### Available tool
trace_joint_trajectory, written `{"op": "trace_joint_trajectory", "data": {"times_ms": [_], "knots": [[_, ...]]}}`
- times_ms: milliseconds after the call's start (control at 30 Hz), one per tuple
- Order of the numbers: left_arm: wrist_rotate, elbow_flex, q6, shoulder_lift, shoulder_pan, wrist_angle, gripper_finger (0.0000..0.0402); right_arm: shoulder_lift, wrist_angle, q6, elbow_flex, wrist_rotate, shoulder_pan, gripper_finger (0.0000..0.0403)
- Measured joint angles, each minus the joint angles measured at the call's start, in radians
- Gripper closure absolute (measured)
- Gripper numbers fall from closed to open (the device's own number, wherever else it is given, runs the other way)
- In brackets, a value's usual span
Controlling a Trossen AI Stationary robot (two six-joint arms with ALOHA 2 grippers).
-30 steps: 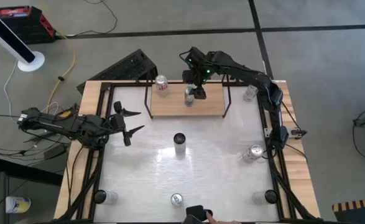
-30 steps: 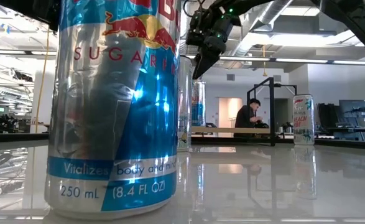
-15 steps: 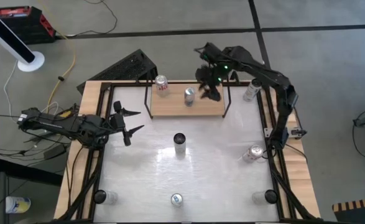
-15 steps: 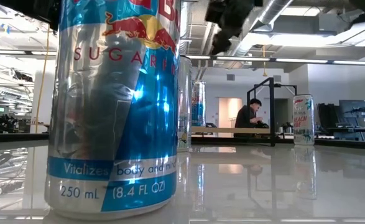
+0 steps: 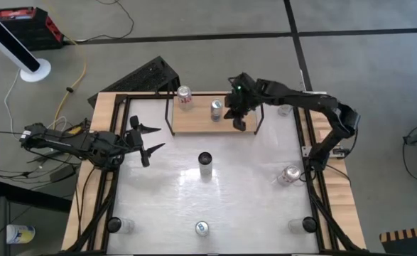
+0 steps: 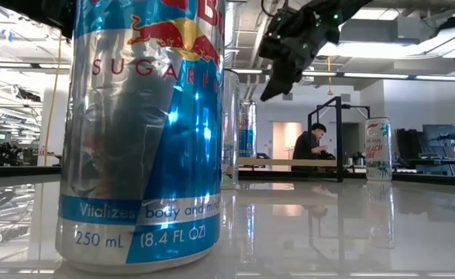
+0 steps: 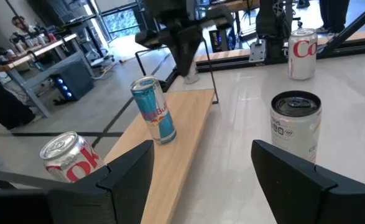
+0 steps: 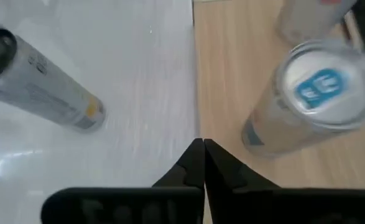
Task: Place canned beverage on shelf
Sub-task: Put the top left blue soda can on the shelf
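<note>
We see the blue can [image 5: 216, 109] standing upright on the shelf [image 5: 194, 122], apparently delivered, with our right gripper [image 5: 239, 122] empty and pinched closed just beside it, and our left gripper [image 5: 148, 141] waiting open well left of the shelf.

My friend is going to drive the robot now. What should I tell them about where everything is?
Right gripper: shut, empty, hanging over the shelf next to the blue can.
Left gripper: open, empty, waiting at the table's left side.
Done: the blue can and a red-and-white can stand upright on the shelf.
Left: a tall can stands mid-table and more cans sit near the table's edges, such as one at the right side. The tall can is probably the easiest next pick.
</note>
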Motion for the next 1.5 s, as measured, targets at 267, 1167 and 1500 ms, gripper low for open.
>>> {"op": "trace_joint_trajectory", "data": {"times_ms": [267, 1167, 1500], "knots": [[-0.001, 0.000, -0.027, 0.000, 0.000, 0.000, 0.0145, 0.109, 0.034, -0.011, -0.003, 0.146, 0.007, 0.0388], [-0.009, 0.000, -0.030, 0.000, 0.000, -0.011, 0.0145, 0.180, 0.326, -0.066, -0.002, 0.278, -0.045, 0.0384], [-0.007, 0.000, -0.047, 0.000, 0.000, -0.035, 0.0145, 0.180, 0.412, -0.062, -0.002, 0.278, -0.051, 0.0384]]}}
